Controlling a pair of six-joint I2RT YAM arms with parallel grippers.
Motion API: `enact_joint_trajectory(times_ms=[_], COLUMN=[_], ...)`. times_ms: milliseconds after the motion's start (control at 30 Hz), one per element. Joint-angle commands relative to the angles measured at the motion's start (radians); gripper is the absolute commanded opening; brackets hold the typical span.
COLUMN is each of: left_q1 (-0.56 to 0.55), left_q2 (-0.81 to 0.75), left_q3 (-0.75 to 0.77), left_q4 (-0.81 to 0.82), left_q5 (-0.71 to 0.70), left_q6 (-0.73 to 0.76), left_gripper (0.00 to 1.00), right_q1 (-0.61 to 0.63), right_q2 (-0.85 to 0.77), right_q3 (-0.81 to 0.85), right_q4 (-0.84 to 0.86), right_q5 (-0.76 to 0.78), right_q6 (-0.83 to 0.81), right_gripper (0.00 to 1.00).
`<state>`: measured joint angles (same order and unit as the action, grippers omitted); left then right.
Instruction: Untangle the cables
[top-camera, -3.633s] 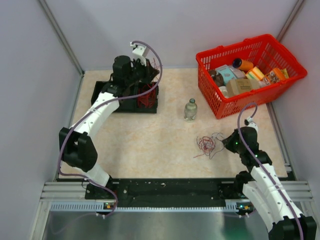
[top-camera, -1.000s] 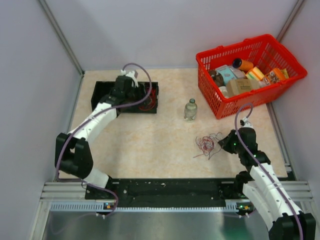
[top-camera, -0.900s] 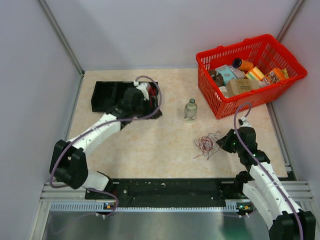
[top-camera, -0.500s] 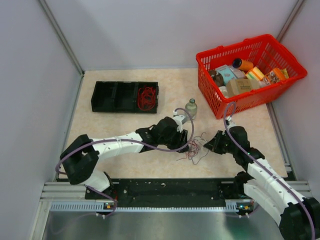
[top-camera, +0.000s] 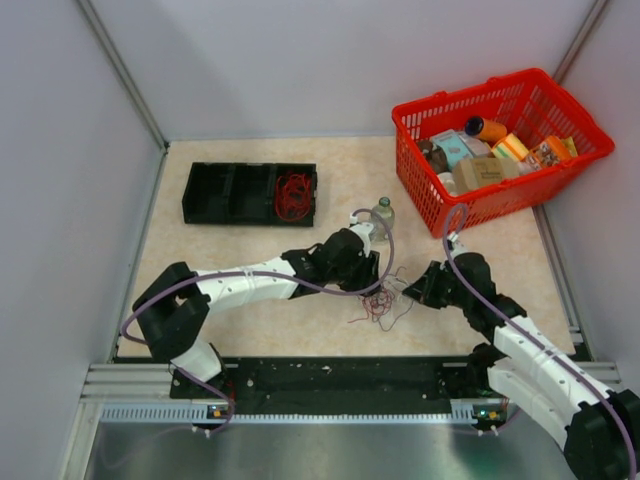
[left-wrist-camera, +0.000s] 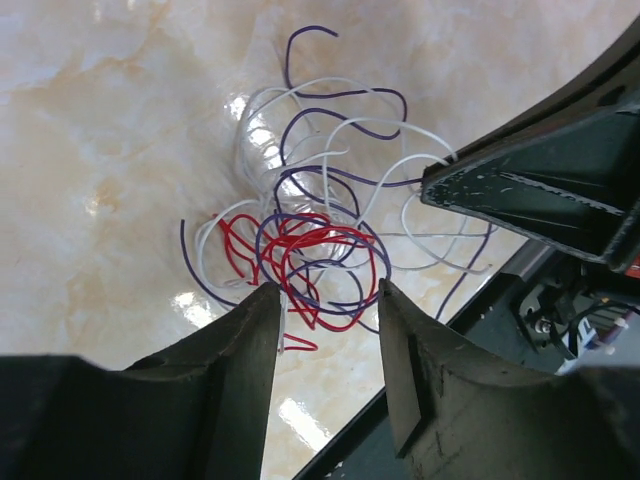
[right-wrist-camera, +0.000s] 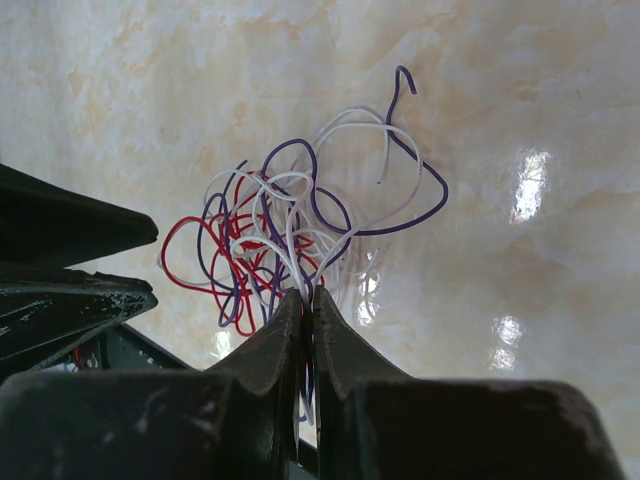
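Top external view: one red cable (top-camera: 292, 196) lay coiled alone in the right end compartment of the black tray (top-camera: 215, 192), while the tangle (top-camera: 378, 302) sat on the table (top-camera: 330, 170) between the two arms.
Tangle: red, white and dark purple strands were looped through one another, with none drawn clear.
Left tool (left-wrist-camera: 327, 300): jaws stood partly apart, straddling the red loops and gripping nothing.
Right tool (right-wrist-camera: 308, 300): pinched tight on white and dark strands at the tangle's edge.
Progress: probably one cable was sorted; the rest were left to separate.
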<state>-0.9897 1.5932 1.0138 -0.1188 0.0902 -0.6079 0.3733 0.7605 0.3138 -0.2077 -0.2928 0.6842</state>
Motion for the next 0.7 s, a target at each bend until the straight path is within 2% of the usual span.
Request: enact_joint_trajectory(times_ms=[0, 100, 233, 400, 500, 567, 633, 667], left_q1=[-0.015, -0.018, -0.026, -0.03, -0.036, -0.041, -0.041, -0.043], left_q2=[0.01, 0.043, 0.047, 0.059, 0.062, 0.079, 0.099, 0.102], left_q3=[0.055, 0.078, 0.055, 0.065, 0.069, 0.089, 0.129, 0.147], left_q4=[-0.036, -0.073, -0.044, -0.056, -0.044, -0.056, -0.102, -0.132], left_q5=[-0.081, -0.081, -0.058, -0.064, -0.061, -0.069, -0.081, -0.116], left_q6=[0.017, 0.004, -0.012, -0.012, -0.007, -0.001, 0.01, 0.019], left_gripper=[0.5, 0.42, 0.36, 0.33, 0.28, 0.19, 0.03, 0.0], right_q1=[0.013, 0.013, 0.013, 0.013, 0.013, 0.013, 0.013, 0.015], right_q2=[0.005, 0.016, 0.008, 0.002, 0.003, 0.007, 0.01, 0.01], right_q3=[0.008, 0.013, 0.013, 0.001, 0.001, 0.001, -0.001, 0.001], right_q4=[0.034, 0.037, 0.036, 0.042, 0.041, 0.041, 0.044, 0.044], right_q5=[0.018, 0.018, 0.021, 0.023, 0.024, 0.026, 0.03, 0.035], right_q6=[-0.003, -0.005, -0.008, 0.0, -0.002, 0.0, 0.001, 0.0], right_gripper=[0.02, 0.02, 0.02, 0.02, 0.02, 0.02, 0.02, 0.02])
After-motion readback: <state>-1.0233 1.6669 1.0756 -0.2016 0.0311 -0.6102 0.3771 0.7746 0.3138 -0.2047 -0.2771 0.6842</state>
